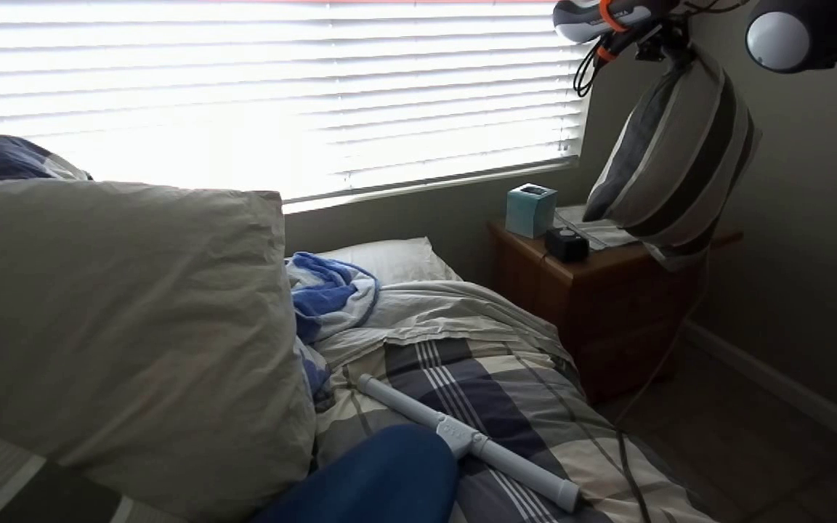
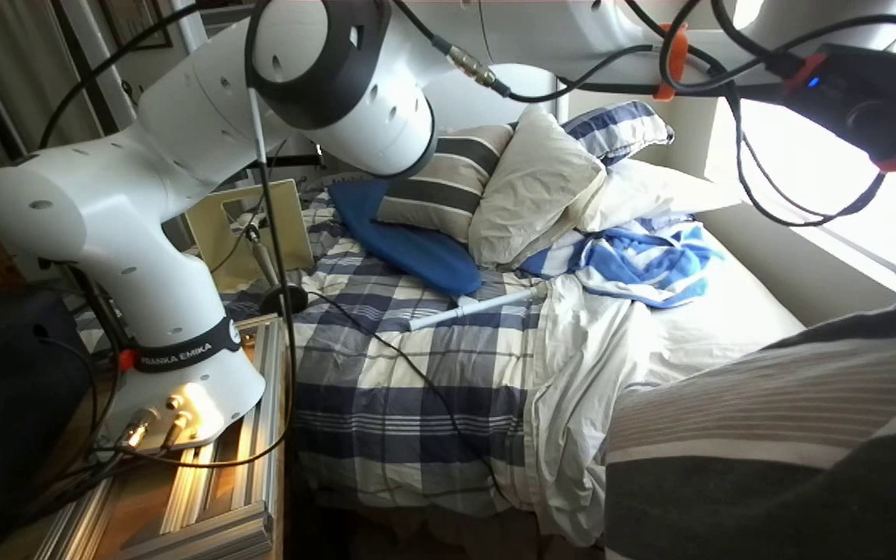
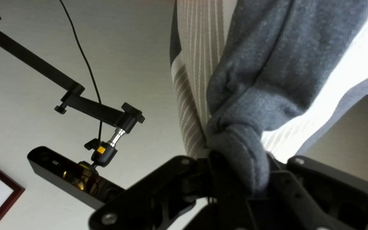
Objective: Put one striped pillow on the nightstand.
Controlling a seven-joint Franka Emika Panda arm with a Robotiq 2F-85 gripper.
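My gripper (image 3: 240, 166) is shut on a fabric corner of a striped pillow (image 3: 267, 64) in the wrist view. In an exterior view the gripper (image 1: 676, 54) is high at the right. The striped pillow (image 1: 687, 160) hangs tilted from it over the right part of the reddish-brown nightstand (image 1: 622, 312). Its lower end overlaps the nightstand's front edge in that view; I cannot tell whether they touch. In an exterior view the held pillow (image 2: 775, 443) fills the lower right, and the nightstand does not show there. Another striped pillow (image 2: 444, 183) lies on the bed.
A teal tissue box (image 1: 531, 211), a small black device (image 1: 567, 245) and papers (image 1: 593, 226) lie on the nightstand top. The bed (image 2: 417, 404) holds a cream pillow (image 2: 533, 187), a blue board (image 2: 409, 245) and a grey pipe (image 2: 471, 308). A mounted camera (image 3: 72, 175) shows in the wrist view.
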